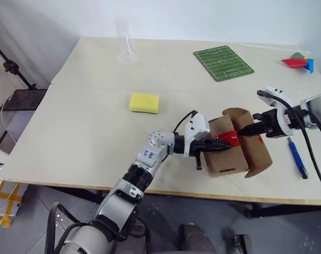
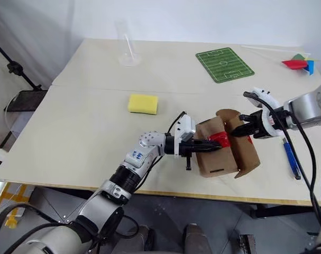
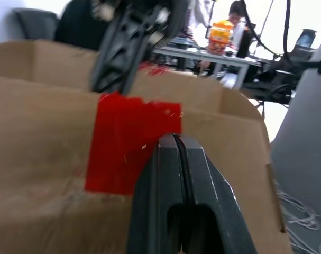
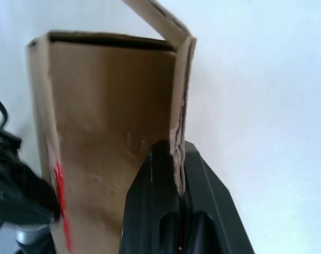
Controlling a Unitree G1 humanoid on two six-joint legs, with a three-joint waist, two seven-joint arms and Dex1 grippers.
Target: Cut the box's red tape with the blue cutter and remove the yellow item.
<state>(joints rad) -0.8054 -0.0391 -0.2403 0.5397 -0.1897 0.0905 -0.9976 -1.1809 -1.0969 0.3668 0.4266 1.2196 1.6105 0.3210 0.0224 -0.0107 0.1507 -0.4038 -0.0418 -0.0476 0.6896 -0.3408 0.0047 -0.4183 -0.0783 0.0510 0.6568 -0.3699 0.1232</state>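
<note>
The brown box (image 1: 223,159) stands near the table's front edge with its top flaps open. A piece of red tape (image 3: 123,137) is stuck on one flap. My left gripper (image 1: 227,142) is shut, and its tips press against that tape from the left. My right gripper (image 4: 176,153) is shut on the edge of the box's right flap (image 1: 255,151) and holds it up. The blue cutter (image 1: 297,157) lies on the table to the right of the box, in neither gripper. The yellow item is in plain view.
A flat yellow sponge (image 1: 144,102) lies left of centre. A clear plastic cup (image 1: 126,50) and a green football-pitch mat (image 1: 222,62) sit at the back. A red and blue pinwheel (image 1: 297,62) lies at the far right corner. The table's front edge (image 1: 149,191) is close to the box.
</note>
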